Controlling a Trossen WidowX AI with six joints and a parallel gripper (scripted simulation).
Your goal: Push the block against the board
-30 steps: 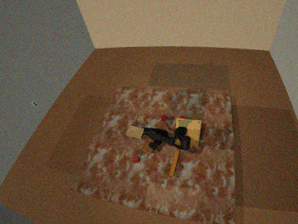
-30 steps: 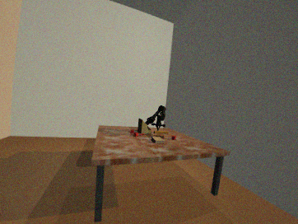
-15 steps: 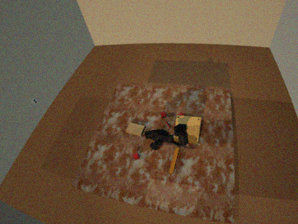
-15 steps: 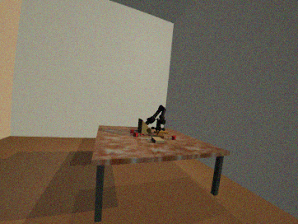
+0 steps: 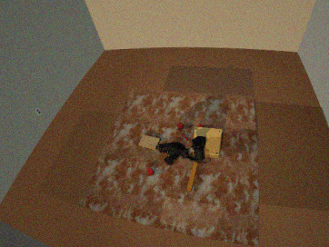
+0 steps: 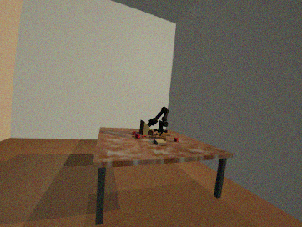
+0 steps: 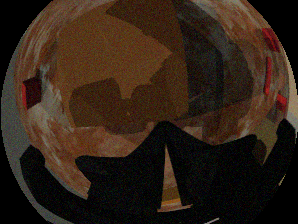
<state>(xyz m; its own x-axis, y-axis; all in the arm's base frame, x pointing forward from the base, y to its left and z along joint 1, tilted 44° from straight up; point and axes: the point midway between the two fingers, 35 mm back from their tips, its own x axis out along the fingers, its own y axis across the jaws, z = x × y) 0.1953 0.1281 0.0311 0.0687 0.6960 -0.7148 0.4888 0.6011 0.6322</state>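
The board (image 5: 149, 142) (image 6: 158, 141), a pale tan slab, lies flat on the table left of the arm in the top view. The square block (image 7: 80, 55) shows large and orange-brown in the wrist view, with the hand's dark shadow across it. In the top view the arm hides it. My gripper (image 7: 162, 125) (image 5: 169, 161) is shut and empty, pointing down low beside the block's near side; whether the fingertips touch it is unclear. Whether the block and board touch is hidden.
A yellow box-like piece (image 5: 214, 143) stands by the arm's base. An orange bar (image 5: 192, 177) lies in front of the base. A red cube (image 5: 151, 172) (image 6: 176, 139) (image 7: 33, 93) lies to one side; another red piece (image 5: 180, 125) and a thin red bar (image 7: 268, 75) lie on the other.
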